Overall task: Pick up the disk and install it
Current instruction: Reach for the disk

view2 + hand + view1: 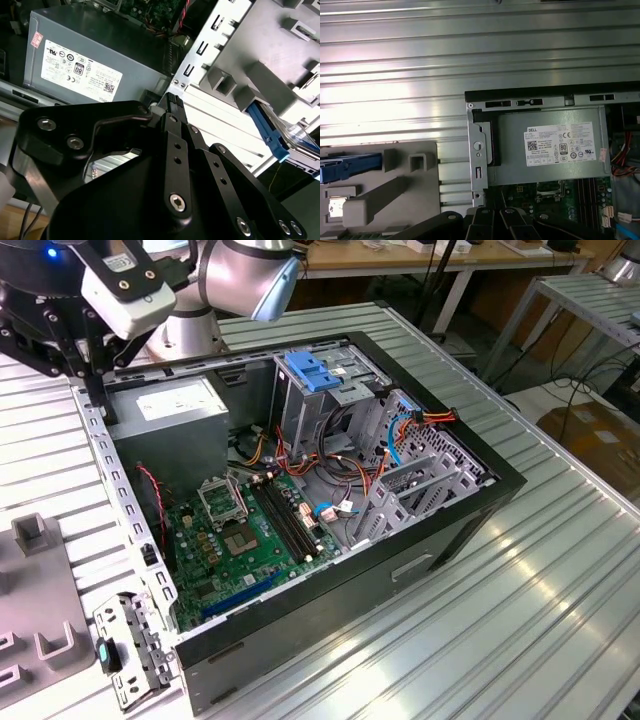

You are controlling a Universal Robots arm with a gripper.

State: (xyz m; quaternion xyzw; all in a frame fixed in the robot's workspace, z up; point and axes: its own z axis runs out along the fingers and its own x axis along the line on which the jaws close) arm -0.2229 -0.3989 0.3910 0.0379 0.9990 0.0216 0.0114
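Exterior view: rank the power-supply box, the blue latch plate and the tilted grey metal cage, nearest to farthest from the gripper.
1. power-supply box, right beside the gripper, exterior view's left.
2. blue latch plate, mid-case, further toward the exterior view's right.
3. tilted grey metal cage, at the far end, exterior view's right.

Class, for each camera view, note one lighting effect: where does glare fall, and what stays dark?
In the first wrist view, a bright glare band washes out part of the ribbed table. In the second wrist view, the end effector is a dark mass, while the white sticker on the power supply is evenly lit. In the exterior view, light sheens off the table beside the computer case.
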